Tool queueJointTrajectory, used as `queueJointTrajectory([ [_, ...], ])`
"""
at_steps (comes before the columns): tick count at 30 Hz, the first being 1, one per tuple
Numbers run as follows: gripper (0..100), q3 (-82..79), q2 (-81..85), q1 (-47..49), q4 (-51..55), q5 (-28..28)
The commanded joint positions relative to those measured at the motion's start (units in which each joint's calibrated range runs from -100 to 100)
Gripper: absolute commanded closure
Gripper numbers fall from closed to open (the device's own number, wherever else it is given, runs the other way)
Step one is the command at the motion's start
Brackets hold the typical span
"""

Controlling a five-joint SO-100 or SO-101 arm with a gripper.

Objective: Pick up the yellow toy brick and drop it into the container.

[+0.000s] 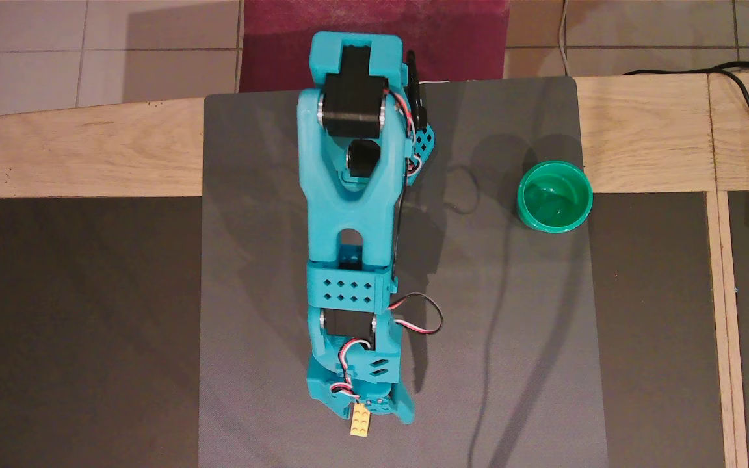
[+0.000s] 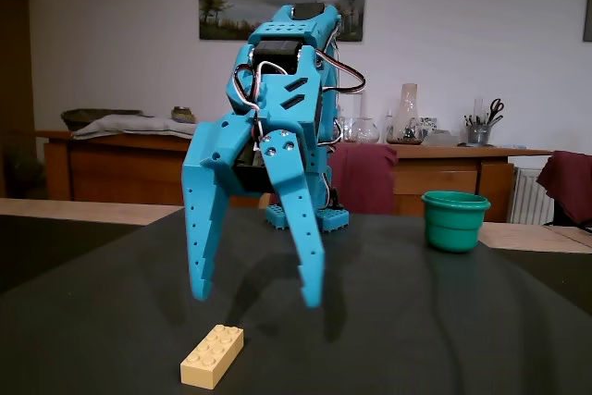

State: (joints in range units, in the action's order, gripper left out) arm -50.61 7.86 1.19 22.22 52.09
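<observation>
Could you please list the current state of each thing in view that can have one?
Gripper: jaws open wide, empty, hanging above the mat.
Yellow brick: lying flat on the mat, studs up, not gripped, below the jaws.
Green cup: upright, empty, standing apart from the arm.
Grey mat: flat on the table.
</observation>
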Motion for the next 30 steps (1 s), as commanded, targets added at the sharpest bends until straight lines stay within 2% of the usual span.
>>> queueJointTrajectory([
  [1,68,1.1,0.1,-0.8,-0.7,0.2],
  [7,68,1.2,-0.9,-0.8,-1.2,0.3],
  [15,68,1.2,-9.2,-1.6,-13.3,0.4],
  [30,68,1.2,-10.1,-3.2,-13.7,2.3],
])
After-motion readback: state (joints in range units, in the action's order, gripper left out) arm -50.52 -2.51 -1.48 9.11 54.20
